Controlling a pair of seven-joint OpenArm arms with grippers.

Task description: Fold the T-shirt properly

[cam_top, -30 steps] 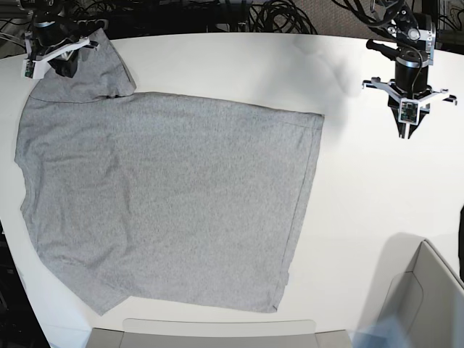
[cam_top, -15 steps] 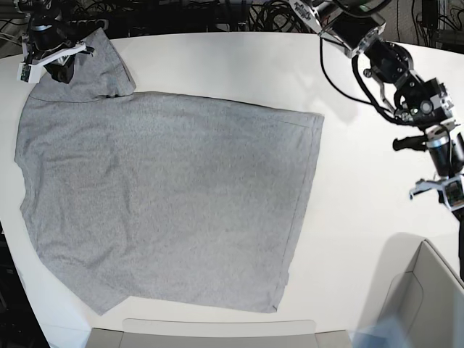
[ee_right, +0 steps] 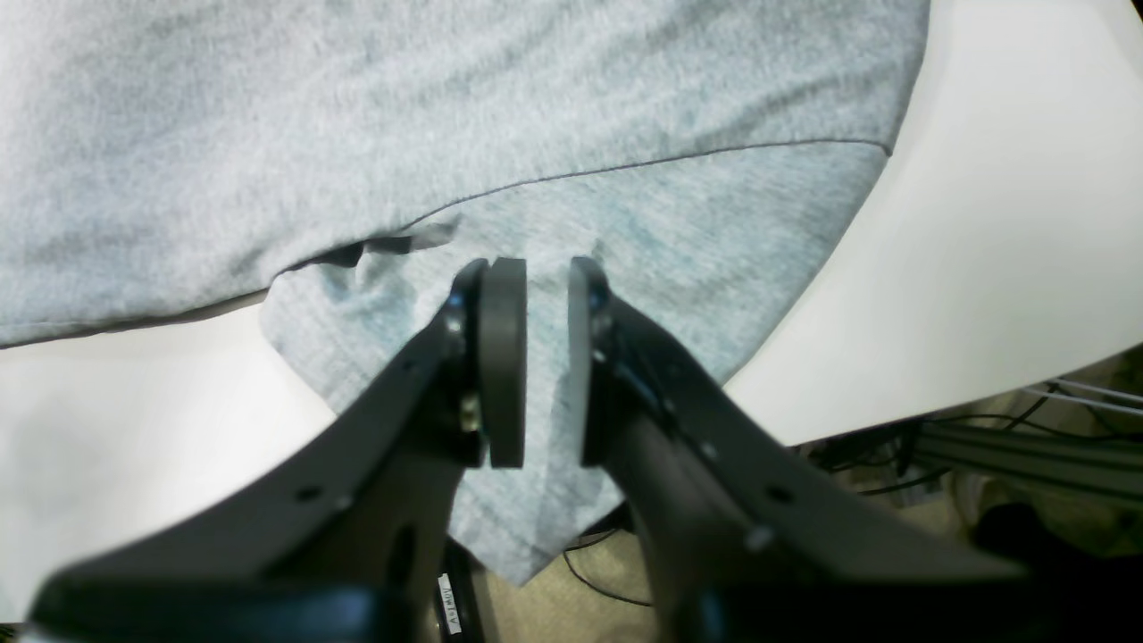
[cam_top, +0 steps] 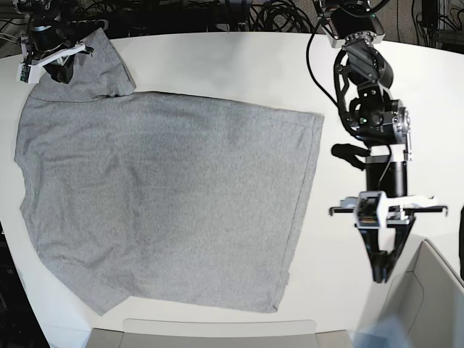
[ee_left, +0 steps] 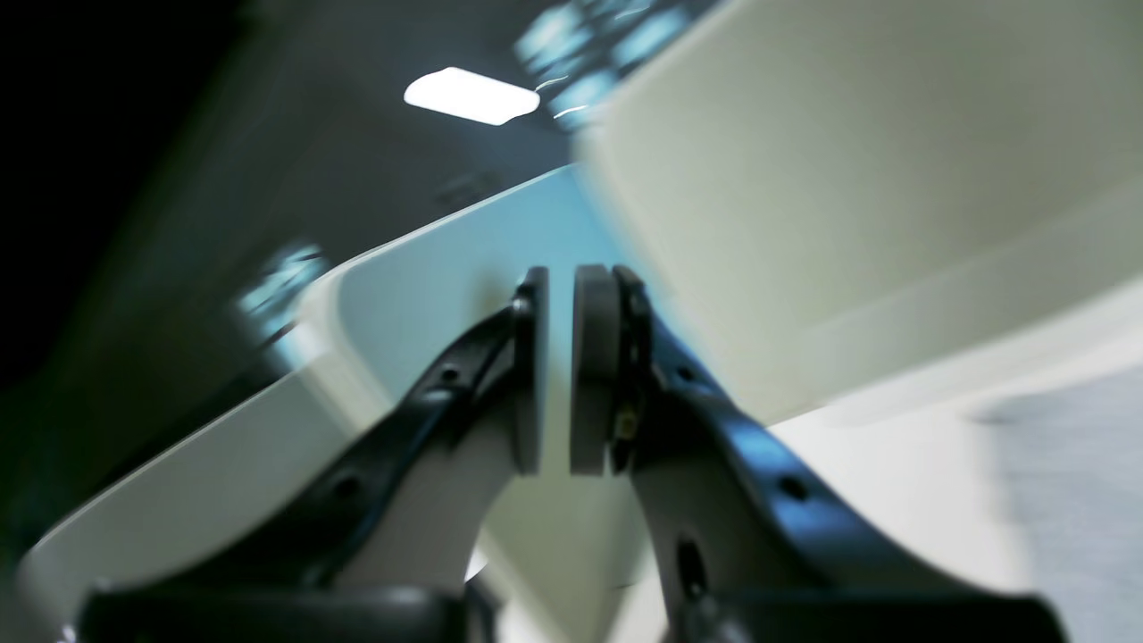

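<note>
The heather-grey T-shirt (cam_top: 167, 203) lies spread flat, plain side up, across the left half of the white table (cam_top: 239, 65). Its far-left sleeve (cam_top: 109, 69) is bunched near the table's back corner. There my right gripper (cam_top: 59, 71) hovers well above the sleeve. In the right wrist view the sleeve cloth (ee_right: 679, 259) shows beyond the gap between the pads of that gripper (ee_right: 546, 357), which are part open. My left gripper (cam_top: 379, 274) hangs to the right of the shirt, pointing at the front right corner. In the left wrist view that gripper (ee_left: 558, 375) is shut with nothing between its pads.
A pale open box (cam_top: 428, 304) stands at the front right corner, just beside the left gripper, and its wall (ee_left: 848, 179) fills the left wrist view. A grey tray edge (cam_top: 217, 330) runs along the table's front. Cables (cam_top: 275, 14) lie behind the table.
My left arm has swung from the back right, along the right edge, down to the box at the front right. The right gripper stays above the sleeve, and the shirt has not moved.
</note>
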